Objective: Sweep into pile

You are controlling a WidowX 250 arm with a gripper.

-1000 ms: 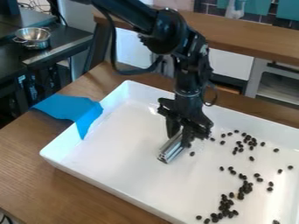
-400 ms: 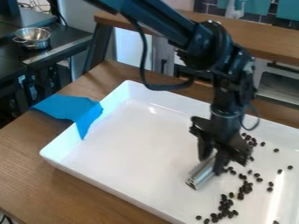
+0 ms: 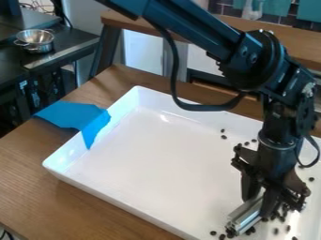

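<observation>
The black gripper (image 3: pixel 258 207) hangs over the near right part of a white tray (image 3: pixel 128 200), its two fingers clamped on a shiny metal cylinder (image 3: pixel 245 218), one finger to either side of it. The cylinder is held at a slant, its lower end pointing toward the near left and down at the tray floor. Dark beans (image 3: pixel 276 231) lie in the tray, most of them around the cylinder and the fingertips — several close against the lower end, others behind and to the right of the gripper. Two beans sit together near the far wall, and two more lie near each other between that pair and the gripper. A few rest near the tray's near side, just left of the cylinder's lower end. One bean is seen farther right, beyond the gripper. The tray stands on a brown wooden table (image 3: pixel 37 176). A blue sheet (image 3: pixel 74 117) lies partly on the table and partly over the tray's left wall, one pointed end hanging inside. The arm (image 3: pixel 188 21) enters from the top edge. At the upper left, a metal bowl (image 3: pixel 35 41) with handles stands on a dark counter (image 3: pixel 69 44) — upright and well apart from the tray.
</observation>
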